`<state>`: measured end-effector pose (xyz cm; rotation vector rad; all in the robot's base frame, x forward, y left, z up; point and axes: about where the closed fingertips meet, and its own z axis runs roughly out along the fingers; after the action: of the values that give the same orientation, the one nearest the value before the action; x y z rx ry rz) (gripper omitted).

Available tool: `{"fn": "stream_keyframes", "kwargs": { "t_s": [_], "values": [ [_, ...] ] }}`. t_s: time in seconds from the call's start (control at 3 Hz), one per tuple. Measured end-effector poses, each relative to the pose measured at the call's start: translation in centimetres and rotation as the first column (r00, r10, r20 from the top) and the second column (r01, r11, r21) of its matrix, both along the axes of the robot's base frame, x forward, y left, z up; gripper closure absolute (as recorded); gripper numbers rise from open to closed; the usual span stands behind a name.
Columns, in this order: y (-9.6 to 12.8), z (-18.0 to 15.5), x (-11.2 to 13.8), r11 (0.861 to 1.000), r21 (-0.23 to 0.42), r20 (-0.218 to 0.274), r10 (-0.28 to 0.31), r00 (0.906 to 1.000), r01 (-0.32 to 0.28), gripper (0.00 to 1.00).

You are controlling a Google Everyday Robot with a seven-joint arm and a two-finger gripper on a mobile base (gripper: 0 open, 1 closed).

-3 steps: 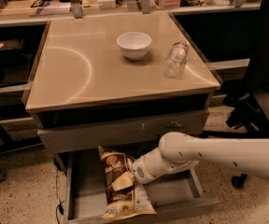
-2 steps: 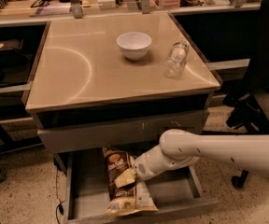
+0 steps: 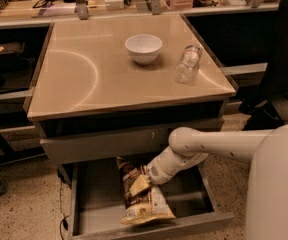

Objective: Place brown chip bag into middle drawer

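The brown chip bag [image 3: 143, 200] lies lengthwise inside the open middle drawer [image 3: 184, 223], a shallow grey tray pulled out below the table. The bag's lower end rests against the low front lip and its upper end points to the back. My gripper [image 3: 139, 185] reaches down from the right into the drawer and is shut on the middle of the bag. My white arm [image 3: 209, 145] comes in from the lower right.
A closed drawer front [image 3: 104, 144] sits just above the open one. On the beige tabletop [image 3: 84, 79] stand a white bowl [image 3: 143, 48] and a tipped clear plastic bottle [image 3: 188, 64]. A dark chair [image 3: 279, 84] is at the right.
My gripper and the bag have shifted a little to the right and further back inside the drawer. The bag now lies flatter.
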<state>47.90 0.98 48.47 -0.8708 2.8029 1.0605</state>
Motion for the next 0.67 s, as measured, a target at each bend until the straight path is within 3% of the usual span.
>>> {"fn": "stream_keyframes", "kwargs": {
  "t_s": [0.67],
  "values": [
    [0.34,0.2,0.84,1.0,-0.011,0.008,0.014,0.9999,-0.014,1.0]
  ]
}}
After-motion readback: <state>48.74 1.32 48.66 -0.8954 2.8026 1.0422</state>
